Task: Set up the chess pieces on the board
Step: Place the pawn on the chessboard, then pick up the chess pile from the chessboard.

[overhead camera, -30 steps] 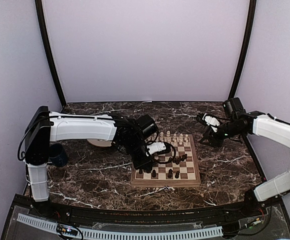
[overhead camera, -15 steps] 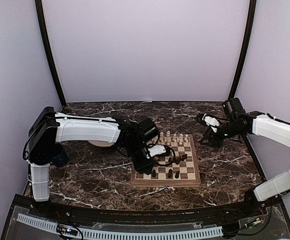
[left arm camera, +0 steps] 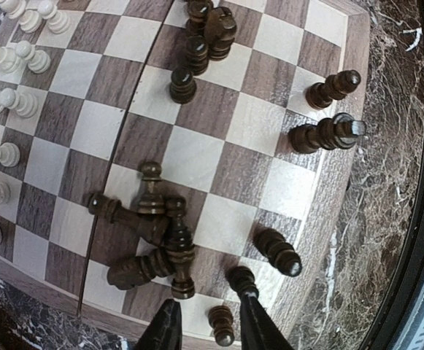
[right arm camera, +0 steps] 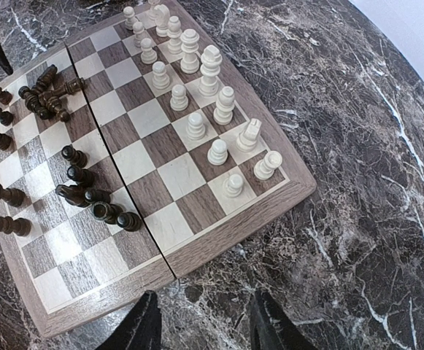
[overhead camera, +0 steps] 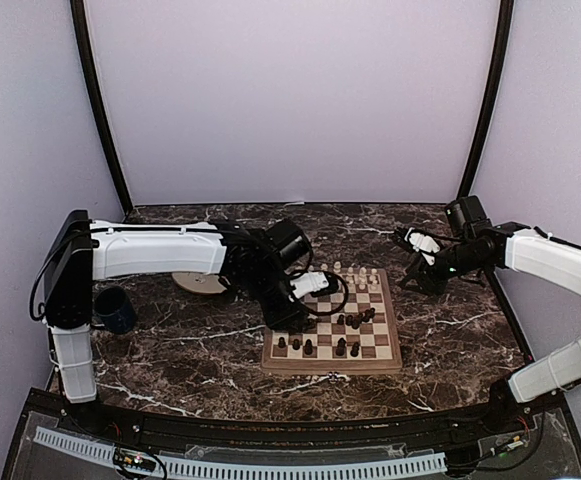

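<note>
The board lies at mid-table. Cream pieces stand along its far rows and dark pieces are scattered on the near half. In the left wrist view, several dark pieces lie in a pile on the board, while others stand along the edge. My left gripper is open, with nothing between its fingers; it hangs over the board's left part. My right gripper is open and empty over the marble beside the board's edge, at the right.
A dark blue mug stands at the left near the left arm's base. A round cream plate lies behind the left arm. The marble tabletop is walled by pale screens with black corner posts.
My left arm has shifted, its gripper moving slightly toward the far side over the board's left part. The right arm has not moved.
</note>
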`<state>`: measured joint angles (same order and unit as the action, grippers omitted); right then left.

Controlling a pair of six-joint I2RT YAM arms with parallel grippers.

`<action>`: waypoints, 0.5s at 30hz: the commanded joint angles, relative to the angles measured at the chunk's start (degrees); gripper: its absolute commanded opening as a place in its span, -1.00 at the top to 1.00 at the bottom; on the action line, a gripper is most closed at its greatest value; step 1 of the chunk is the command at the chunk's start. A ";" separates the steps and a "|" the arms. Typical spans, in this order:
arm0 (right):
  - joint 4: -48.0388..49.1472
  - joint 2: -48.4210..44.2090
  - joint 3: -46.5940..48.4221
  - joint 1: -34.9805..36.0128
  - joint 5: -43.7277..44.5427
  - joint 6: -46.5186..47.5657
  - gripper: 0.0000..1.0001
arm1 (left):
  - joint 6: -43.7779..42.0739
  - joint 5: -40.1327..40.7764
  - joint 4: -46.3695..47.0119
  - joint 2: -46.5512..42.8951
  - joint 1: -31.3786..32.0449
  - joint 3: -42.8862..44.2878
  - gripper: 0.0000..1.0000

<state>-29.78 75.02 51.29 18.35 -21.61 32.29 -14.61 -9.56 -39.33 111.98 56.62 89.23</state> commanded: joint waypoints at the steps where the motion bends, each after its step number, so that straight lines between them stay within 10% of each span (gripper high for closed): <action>1: 0.94 -0.01 -0.31 0.19 -0.72 -0.07 0.15 | 0.02 -0.09 0.68 -1.29 -1.25 0.13 0.43; 15: 0.96 0.23 -0.39 0.16 -0.54 -0.11 0.15 | -1.28 1.73 -0.09 3.71 -1.25 0.94 0.52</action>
<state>-29.78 75.02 51.29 18.35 -21.58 32.29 -14.87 -8.47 -38.79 115.20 55.20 89.23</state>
